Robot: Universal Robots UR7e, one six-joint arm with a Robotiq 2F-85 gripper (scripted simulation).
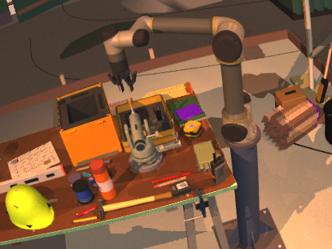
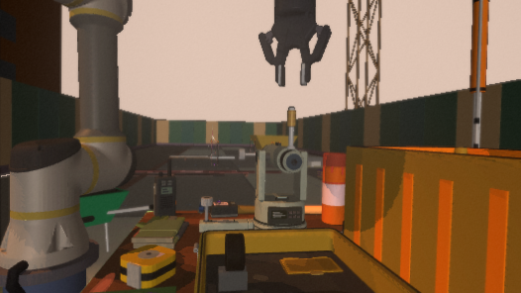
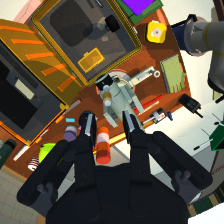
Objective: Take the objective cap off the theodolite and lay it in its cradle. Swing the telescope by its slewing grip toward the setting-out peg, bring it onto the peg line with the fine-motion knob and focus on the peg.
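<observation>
The slewing grip (image 2: 291, 120), a thin rod with a brass-coloured tip, stands up from the telescope of the grey-green theodolite (image 1: 140, 138) in the middle of the table. My gripper (image 2: 290, 78) hangs well above that rod, partly open and holding nothing. The black objective cap (image 3: 111, 23) sits upright on its cradle inside the open yellow case (image 1: 145, 116) behind the instrument. The telescope's lens (image 2: 291, 160) is uncovered. A fine-motion knob (image 3: 155, 74) sticks out on an arm at the instrument's side.
The tall orange box (image 1: 86, 122) stands open just left of the case. An orange-and-white cone marker (image 1: 102, 178), tape rolls, a hammer (image 1: 134, 201), pencils, a radio (image 1: 218, 167) and a hard hat (image 1: 27, 206) crowd the table's front, and a yellow tape measure lies right of the case.
</observation>
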